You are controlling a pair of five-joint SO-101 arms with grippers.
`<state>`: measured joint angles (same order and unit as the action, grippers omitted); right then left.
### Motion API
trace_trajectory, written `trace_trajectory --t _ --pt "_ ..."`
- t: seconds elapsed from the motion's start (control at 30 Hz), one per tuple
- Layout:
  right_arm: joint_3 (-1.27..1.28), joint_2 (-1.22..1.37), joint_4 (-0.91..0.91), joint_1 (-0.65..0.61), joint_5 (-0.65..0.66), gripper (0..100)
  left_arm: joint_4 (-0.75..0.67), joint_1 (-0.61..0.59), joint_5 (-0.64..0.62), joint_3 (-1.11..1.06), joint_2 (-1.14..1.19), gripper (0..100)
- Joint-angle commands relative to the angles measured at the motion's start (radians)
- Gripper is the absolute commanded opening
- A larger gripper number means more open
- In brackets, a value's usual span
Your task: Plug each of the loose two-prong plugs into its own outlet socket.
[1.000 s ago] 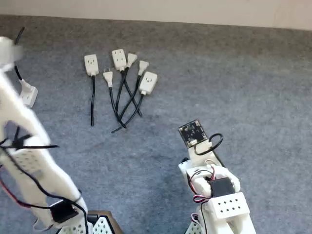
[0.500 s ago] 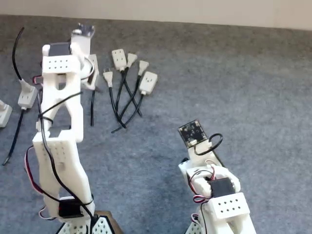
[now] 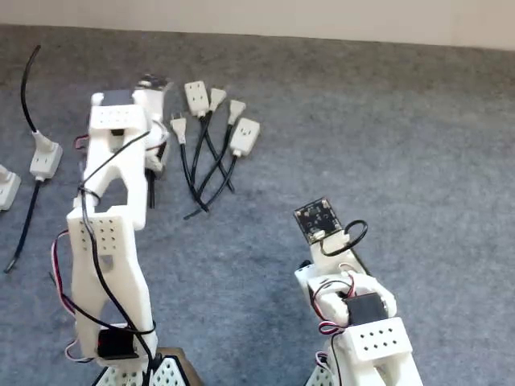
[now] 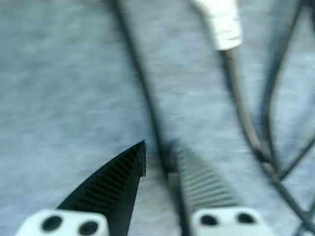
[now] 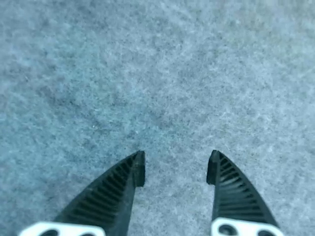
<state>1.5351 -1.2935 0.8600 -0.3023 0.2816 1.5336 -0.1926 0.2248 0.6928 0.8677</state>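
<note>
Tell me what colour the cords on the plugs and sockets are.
The cords are black, seen best in the high view.

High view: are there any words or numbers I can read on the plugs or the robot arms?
No words or numbers can be read.
Black circuit board on the right arm: tiny marks, too small to read.
White socket: no print shows.
White plug: no print shows.
</note>
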Motion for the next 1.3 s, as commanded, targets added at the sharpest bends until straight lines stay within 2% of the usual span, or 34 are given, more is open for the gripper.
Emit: trace_trajectory --t 0.0,0.17,0.23,0.37,0.5,0.63,0.83,1.13,1.27 --pt "-0.007 0.013 -0.016 -0.008 0.014 20.1 0.048 0.004 0.051 0.013 -0.031 0" --pt "-0.007 0.013 -0.016 -0.008 0.014 20.1 0.249 0.021 0.166 0.12 -0.15 0" --pt "-0.007 0.013 -0.016 -0.008 0.014 20.1 0.255 0.024 0.198 0.099 -0.232 0" --pt "-0.007 0.015 -0.019 -0.008 0.014 20.1 0.255 0.082 0.293 -0.091 -0.446 0" --pt "-0.007 0.015 -0.019 -0.008 0.014 20.1 0.255 0.183 0.327 -0.358 -0.705 0" --pt "-0.007 0.015 -0.019 -0.008 0.014 20.1 0.255 0.26 0.328 -0.552 -1.001 0" --pt "-0.007 0.015 -0.019 -0.008 0.014 20.1 0.256 0.266 0.328 -0.73 -1.36 0" --pt "-0.007 0.016 -0.021 -0.008 0.014 20.1 0.256 0.266 0.324 -0.822 -1.681 0" --pt "-0.007 0.016 -0.021 -0.008 0.014 20.1 0.25 0.183 0.27 -0.8 -1.709 0"
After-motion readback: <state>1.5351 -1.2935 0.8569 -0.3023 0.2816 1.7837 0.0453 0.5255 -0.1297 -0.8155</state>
